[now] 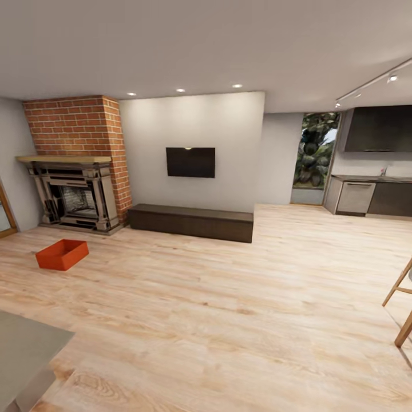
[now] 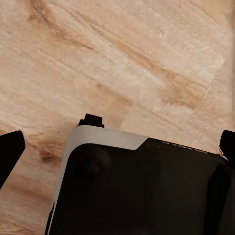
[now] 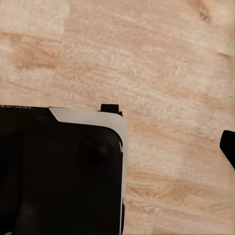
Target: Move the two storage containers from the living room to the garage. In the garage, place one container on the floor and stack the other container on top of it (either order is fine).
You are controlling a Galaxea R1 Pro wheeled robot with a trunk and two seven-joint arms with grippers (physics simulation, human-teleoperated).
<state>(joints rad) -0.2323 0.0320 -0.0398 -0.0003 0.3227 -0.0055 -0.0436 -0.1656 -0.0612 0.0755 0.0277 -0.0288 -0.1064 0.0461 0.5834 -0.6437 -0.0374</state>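
Observation:
One orange-red open-top storage container [image 1: 62, 254] sits on the light wood plank floor [image 1: 229, 297] of the living room, at the left, just in front of the fireplace [image 1: 74, 194]. It is far from me and nothing touches it. In the left wrist view my left gripper [image 2: 120, 142] hangs open over the planks, one black finger [image 2: 11, 149] at each side edge, nothing between them. In the right wrist view my right gripper [image 3: 117, 142] also looks open and empty, with one finger [image 3: 228, 147] showing at the edge.
A brick chimney, a low dark bench [image 1: 191, 222] under a wall TV [image 1: 190, 162], and a kitchen counter [image 1: 372, 195] at the far right. A grey tabletop corner [image 1: 26, 349] is near left, wooden chair legs [image 1: 403, 309] near right. My black and white base [image 2: 142, 191] lies under both wrists.

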